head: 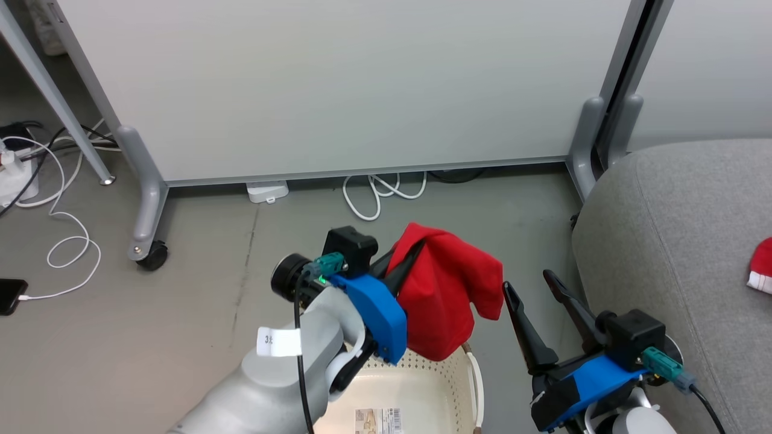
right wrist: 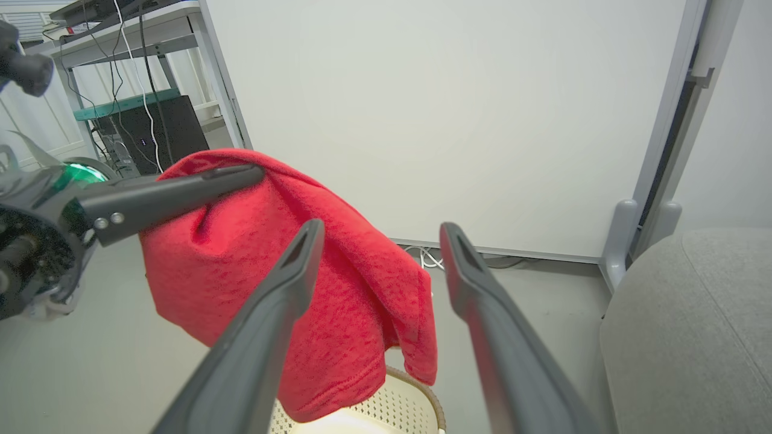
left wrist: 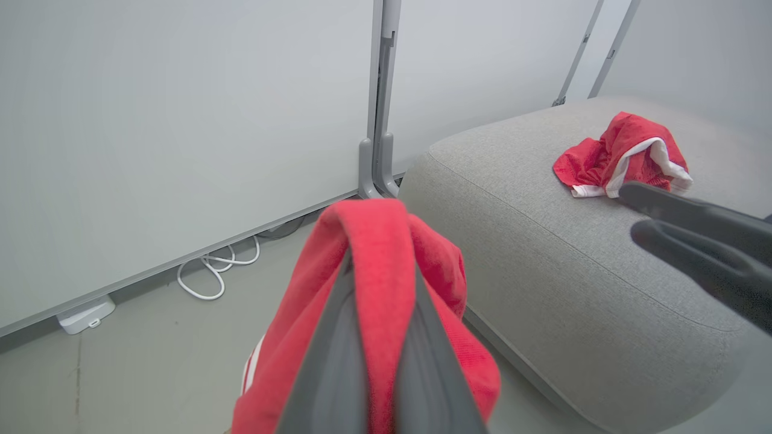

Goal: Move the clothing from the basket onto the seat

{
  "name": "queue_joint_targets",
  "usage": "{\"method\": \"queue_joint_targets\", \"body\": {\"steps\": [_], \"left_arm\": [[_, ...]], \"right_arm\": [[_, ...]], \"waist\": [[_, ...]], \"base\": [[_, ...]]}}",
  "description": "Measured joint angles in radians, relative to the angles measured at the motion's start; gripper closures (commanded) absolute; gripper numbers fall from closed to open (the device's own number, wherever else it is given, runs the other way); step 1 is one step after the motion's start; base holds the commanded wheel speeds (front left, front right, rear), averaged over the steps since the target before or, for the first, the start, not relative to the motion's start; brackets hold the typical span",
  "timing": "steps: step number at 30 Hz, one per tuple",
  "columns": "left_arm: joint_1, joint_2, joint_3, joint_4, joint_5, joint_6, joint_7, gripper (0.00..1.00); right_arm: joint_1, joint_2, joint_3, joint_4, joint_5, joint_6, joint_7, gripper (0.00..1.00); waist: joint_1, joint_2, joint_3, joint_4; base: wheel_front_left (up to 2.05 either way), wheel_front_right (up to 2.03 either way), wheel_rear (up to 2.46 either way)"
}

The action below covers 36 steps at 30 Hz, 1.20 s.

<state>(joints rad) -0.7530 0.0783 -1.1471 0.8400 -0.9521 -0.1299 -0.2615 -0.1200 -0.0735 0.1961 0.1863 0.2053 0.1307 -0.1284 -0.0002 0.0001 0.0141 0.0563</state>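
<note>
Far to the left of the left jaws, a white cable (head: 60, 241) lies curled on the grey floor (head: 199, 313). The left gripper (head: 416, 250) has its two dark fingers pressed tight together on a red cloth (head: 449, 301). The top fold of the cloth sits right at the tips of those jaws. The rest hangs down on their right side. The basket (head: 451, 378) is under the shut jaws. The bottom edge of the red cloth hangs at the basket's rim, but I cannot tell if it touches. Just to the right of the cloth is the right gripper (head: 528, 280). Its jaws stand wide apart, and the floor shows between them. The big grey seat (head: 675, 241) is close by on the right of these open jaws. A second red cloth (head: 761, 265) with white trim lies on the seat. It is farther right, well apart from both pairs of jaws.
</note>
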Motion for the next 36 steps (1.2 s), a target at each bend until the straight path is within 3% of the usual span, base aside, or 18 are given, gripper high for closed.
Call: {"method": "queue_joint_targets", "body": {"steps": [14,27,36], "left_arm": [[-0.124,-0.022,-0.029,-0.009,-0.033,0.0,0.0,1.0],[-0.136,-0.026,-0.048,-0.007,-0.05,0.0,0.0,1.0],[-0.136,-0.027,-0.059,-0.006,-0.06,0.0,0.0,1.0]], "right_arm": [[0.011,0.004,0.03,0.001,0.007,0.0,0.009,0.0],[0.011,0.006,0.038,0.001,0.008,0.0,0.008,0.0],[-0.042,-0.007,0.127,0.066,0.009,0.0,0.023,0.0]], "waist": [[0.0002,0.0,-0.03,0.02],[0.0002,0.0,-0.024,0.012],[0.0002,-0.0001,-0.014,0.008]], "base": [[0.0,0.0,0.0],[0.0,0.0,0.0],[0.0,0.0,0.0]]}}
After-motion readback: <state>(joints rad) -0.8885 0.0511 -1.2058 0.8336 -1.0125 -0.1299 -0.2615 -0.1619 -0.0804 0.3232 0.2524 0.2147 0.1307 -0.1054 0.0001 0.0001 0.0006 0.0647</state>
